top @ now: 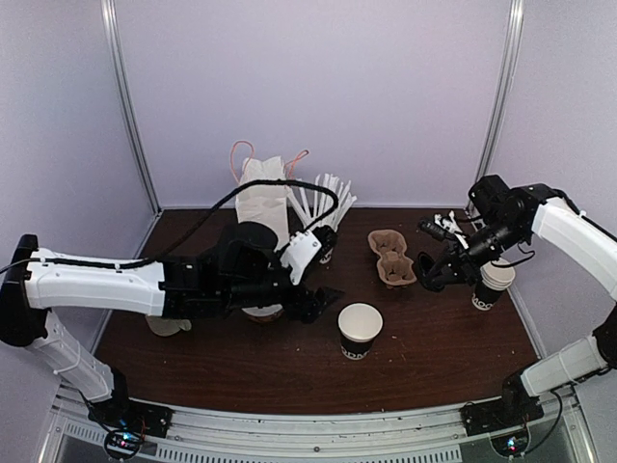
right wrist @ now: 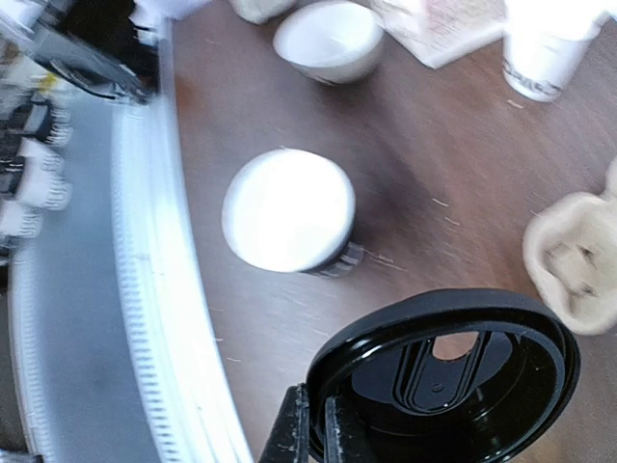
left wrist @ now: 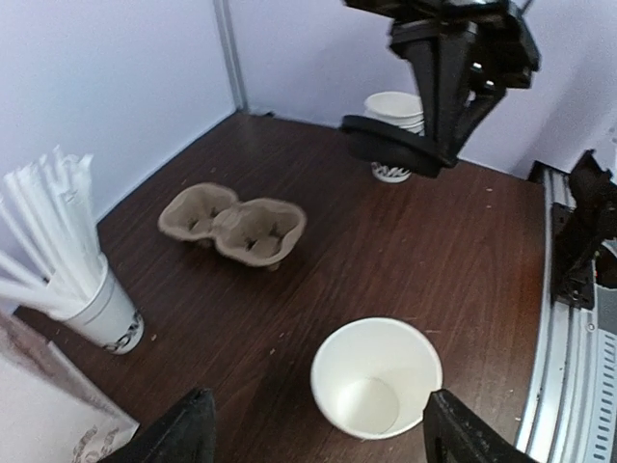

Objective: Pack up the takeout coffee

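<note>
The left end effector (top: 313,301) hangs with its fingers spread wide, just left of the black coffee cup (top: 360,330), which stands lidless on the tabletop (top: 241,367). Behind the cup lies a cardboard cup carrier (top: 392,257). The right end effector (right wrist: 310,429) pinches the black lid (right wrist: 443,376) by its rim in the air, near a second cup (top: 492,283).

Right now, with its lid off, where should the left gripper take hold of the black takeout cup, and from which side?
Grip the black cup across its side wall, below the white rim, coming in level from the left arm's side. It stands upright and open with bare table around it, and the open left gripper faces it.
</note>
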Controlling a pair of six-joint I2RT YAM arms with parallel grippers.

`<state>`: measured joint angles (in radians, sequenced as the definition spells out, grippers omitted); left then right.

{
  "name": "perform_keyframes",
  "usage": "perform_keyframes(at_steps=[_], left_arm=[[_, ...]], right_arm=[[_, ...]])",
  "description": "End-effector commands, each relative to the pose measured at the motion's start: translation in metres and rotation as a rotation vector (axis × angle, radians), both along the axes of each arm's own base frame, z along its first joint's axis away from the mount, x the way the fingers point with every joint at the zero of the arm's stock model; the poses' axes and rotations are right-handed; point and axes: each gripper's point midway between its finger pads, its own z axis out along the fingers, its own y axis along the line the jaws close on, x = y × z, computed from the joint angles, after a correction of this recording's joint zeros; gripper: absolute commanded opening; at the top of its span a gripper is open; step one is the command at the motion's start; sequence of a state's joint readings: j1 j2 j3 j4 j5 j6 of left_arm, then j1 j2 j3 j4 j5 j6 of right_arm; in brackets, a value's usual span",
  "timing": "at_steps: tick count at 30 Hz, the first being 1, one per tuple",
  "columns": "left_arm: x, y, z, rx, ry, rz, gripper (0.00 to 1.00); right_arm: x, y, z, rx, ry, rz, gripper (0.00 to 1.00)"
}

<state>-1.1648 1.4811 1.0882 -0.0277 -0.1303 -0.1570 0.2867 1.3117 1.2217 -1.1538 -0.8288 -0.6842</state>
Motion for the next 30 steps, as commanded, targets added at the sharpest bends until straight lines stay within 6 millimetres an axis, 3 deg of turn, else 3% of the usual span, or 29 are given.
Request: perform_keyframes(at_steps=[1,3,9,12,21,30], left_arm=[[-0.043,-0.05,0.048,-0.261,-0.31,-0.252,0.8],[-0.055,-0.062,0.05,-0.306,-0.365,-0.309,0.83],[-0.049,-0.081,0.057,-0.392,-0.448,-0.292,0.9],[-0.048,-0.092,0.065,-0.428,-0.495,-0.288,0.97],[-0.054,-0.12,0.076,-0.483,-0.58,-0.327,0.98],[-0.063,-0.132,0.074,-0.487,-0.583,-0.343,0.97]], right_arm=[[-0.052,0.03,0.057,0.296,0.164,0.168,0.03],[-0.063,0.034,0.071,0.337,0.181,0.216,0.03],[-0.085,0.038,0.106,0.437,0.209,0.296,0.04],[-0.089,0.038,0.108,0.447,0.211,0.306,0.04],[-0.094,0.037,0.111,0.446,0.206,0.306,0.04],[-0.091,0.039,0.114,0.462,0.206,0.304,0.04]])
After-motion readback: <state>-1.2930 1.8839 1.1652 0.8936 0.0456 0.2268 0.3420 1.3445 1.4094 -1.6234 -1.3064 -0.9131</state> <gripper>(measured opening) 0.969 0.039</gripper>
